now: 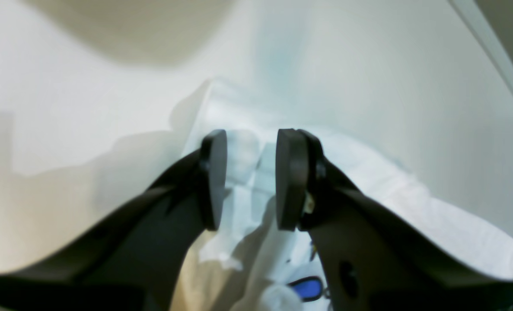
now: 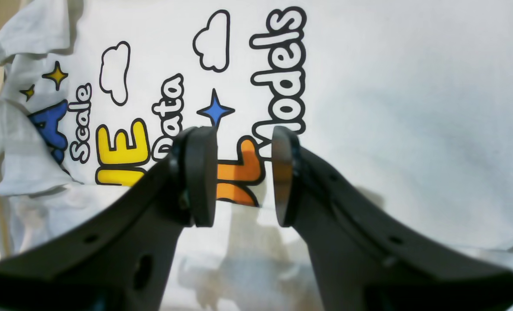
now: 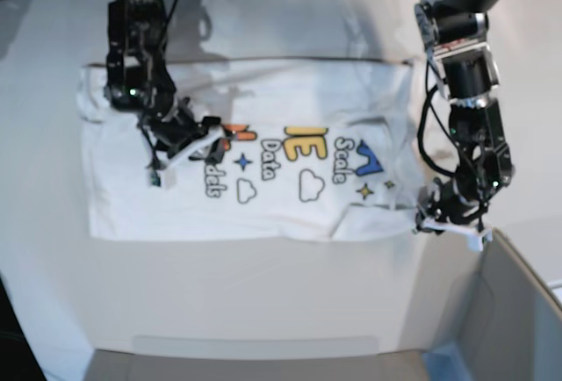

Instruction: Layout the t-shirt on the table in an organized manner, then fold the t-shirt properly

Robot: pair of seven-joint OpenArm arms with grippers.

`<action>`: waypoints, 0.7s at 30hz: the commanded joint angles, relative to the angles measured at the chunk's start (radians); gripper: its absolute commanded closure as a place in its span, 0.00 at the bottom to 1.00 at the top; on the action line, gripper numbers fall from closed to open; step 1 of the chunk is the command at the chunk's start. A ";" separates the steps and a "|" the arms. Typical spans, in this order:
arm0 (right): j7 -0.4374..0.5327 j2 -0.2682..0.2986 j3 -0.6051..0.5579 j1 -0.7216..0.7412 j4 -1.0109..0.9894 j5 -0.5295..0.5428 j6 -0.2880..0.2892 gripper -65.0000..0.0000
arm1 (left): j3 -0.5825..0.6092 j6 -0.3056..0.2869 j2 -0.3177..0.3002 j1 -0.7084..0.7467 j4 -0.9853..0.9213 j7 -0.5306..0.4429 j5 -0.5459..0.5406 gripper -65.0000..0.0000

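Note:
The white t-shirt (image 3: 158,205) lies spread on the table (image 3: 263,293) with its colourful print facing up. My right gripper (image 3: 200,148) hangs just over the print's orange letter, open, nothing between its pads (image 2: 243,177). At the shirt's other end, one sleeve is folded and bunched (image 3: 378,214). My left gripper (image 3: 448,223) hovers beside that corner. In the left wrist view its jaws stand apart (image 1: 251,179) over wrinkled white cloth (image 1: 368,172), with no cloth pinched between them. A blue bit of the print (image 1: 306,288) shows below.
A grey box-like corner piece (image 3: 518,311) stands close to my left gripper at the near right. A grey strip (image 3: 255,346) runs along the table's near side. The box-like piece's straight edge (image 1: 489,47) shows in the left wrist view.

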 commanded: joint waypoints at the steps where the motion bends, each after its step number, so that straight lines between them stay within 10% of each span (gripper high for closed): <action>1: 0.019 0.002 0.002 0.013 0.017 0.008 0.007 0.67 | -0.001 -0.007 -0.008 -0.034 0.017 -0.011 -0.007 0.68; 21: 0.016 0.002 0.002 0.013 0.017 0.007 0.007 0.67 | -0.004 -0.003 -0.013 -0.028 -0.049 -0.016 -0.006 0.56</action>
